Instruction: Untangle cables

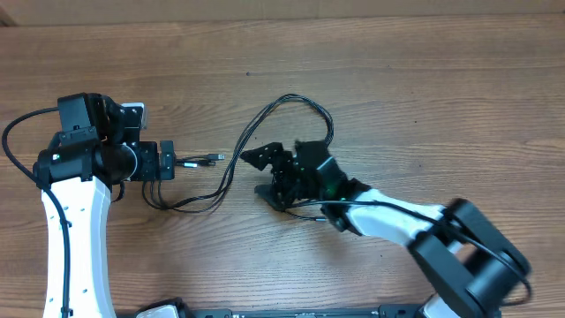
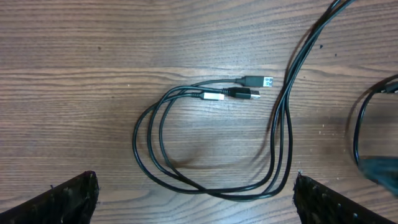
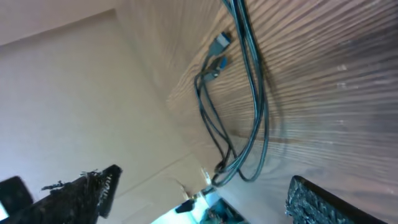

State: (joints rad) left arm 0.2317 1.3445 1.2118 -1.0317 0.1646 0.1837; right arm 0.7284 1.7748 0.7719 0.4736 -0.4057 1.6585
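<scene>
The cables (image 1: 231, 170) lie as thin black strands across the middle of the wooden table. Their plug ends (image 1: 210, 159) point right, just in front of my left gripper (image 1: 169, 162). That gripper is open; in the left wrist view the cables (image 2: 211, 186) loop just ahead of its fingers (image 2: 69, 199) and the silver-tipped plugs (image 2: 249, 88) lie farther off. A long loop (image 1: 296, 99) runs up and back toward my right gripper (image 1: 258, 174). It is open and tilted, with nothing between its fingers (image 3: 84, 186). The cables (image 3: 252, 99) lie ahead of it.
The table (image 1: 424, 79) is bare wood. My left arm's white link (image 1: 75, 238) stands along the left side. My right arm (image 1: 459, 256) reaches in from the bottom right. A thicker black arm cord (image 1: 13, 146) curves at the far left.
</scene>
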